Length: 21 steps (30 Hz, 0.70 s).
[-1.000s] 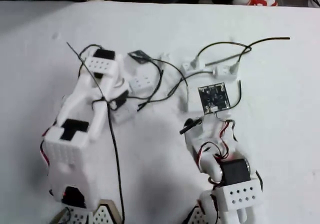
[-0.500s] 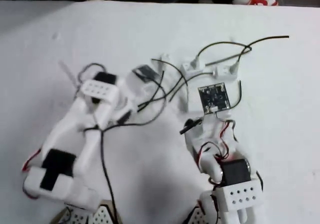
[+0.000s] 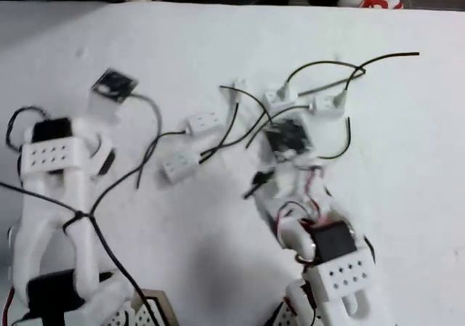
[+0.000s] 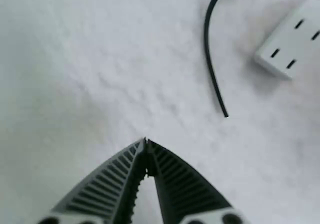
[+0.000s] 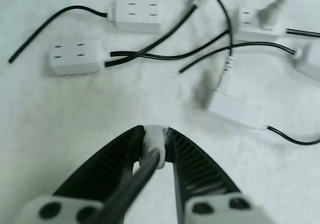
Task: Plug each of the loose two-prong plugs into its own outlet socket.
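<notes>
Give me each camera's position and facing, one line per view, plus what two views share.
High view: fixed above the table, looking down; the left arm and right arm both show.
Left wrist view: on the left wrist, facing the table past the left gripper, shut, empty.
Right wrist view: on the right wrist, facing the table past the right gripper, shut on a white plug.
Shared: high and right wrist views both show two empty outlet sockets.
</notes>
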### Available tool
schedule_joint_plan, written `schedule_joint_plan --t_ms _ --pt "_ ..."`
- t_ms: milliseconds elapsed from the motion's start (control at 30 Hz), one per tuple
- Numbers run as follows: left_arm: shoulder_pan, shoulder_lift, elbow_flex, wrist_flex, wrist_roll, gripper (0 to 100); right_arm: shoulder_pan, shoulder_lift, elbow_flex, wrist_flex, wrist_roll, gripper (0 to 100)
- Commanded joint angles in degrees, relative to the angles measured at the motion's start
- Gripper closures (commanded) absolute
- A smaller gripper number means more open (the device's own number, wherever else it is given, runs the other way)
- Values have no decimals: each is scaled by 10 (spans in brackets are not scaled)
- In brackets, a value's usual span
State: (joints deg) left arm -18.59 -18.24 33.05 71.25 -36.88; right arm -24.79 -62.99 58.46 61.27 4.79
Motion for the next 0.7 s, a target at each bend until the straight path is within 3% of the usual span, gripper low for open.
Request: schedule_joint_plan --t_ms 0,333,667 --pt "-58 -52 92 -93 -17 977 -54 97 -83 0 -40 981" --pt "-129 -88 243 -243 44 977 -166 344 -205 -127 -45 981" --pt "-153 -87 255 -258 78 977 -199 548 -319 -209 -45 981"
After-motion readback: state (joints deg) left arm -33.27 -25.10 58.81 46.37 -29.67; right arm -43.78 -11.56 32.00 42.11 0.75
